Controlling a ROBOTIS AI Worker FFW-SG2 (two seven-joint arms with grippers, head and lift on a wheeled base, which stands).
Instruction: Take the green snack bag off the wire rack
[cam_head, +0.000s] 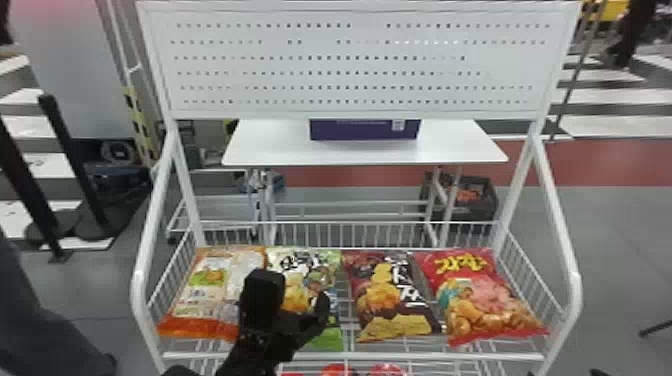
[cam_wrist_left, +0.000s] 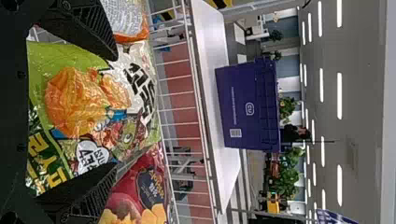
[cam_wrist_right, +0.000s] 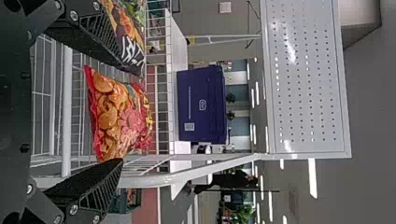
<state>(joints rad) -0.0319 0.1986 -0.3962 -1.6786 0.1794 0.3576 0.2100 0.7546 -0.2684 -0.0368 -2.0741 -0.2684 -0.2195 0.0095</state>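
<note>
In the head view, the green snack bag (cam_head: 309, 265) lies on the wire rack (cam_head: 350, 356), second from the left. My left gripper (cam_head: 294, 289) is over its lower part and hides some of it. In the left wrist view the same green bag (cam_wrist_left: 77, 102) spans the gap between the spread fingers of my left gripper (cam_wrist_left: 114, 112); whether they touch it I cannot tell. My right gripper (cam_wrist_right: 129, 115) is open in the right wrist view, with the red snack bag (cam_wrist_right: 116, 116) beyond its fingers.
An orange bag (cam_head: 207, 285) lies left of the green one; a dark brown bag (cam_head: 390, 295) and the red bag (cam_head: 485, 295) lie to its right. White side rails (cam_head: 555, 215) and a low wire fence surround the rack. Behind it, a purple box (cam_head: 365, 130) rests on a white table (cam_head: 270, 150).
</note>
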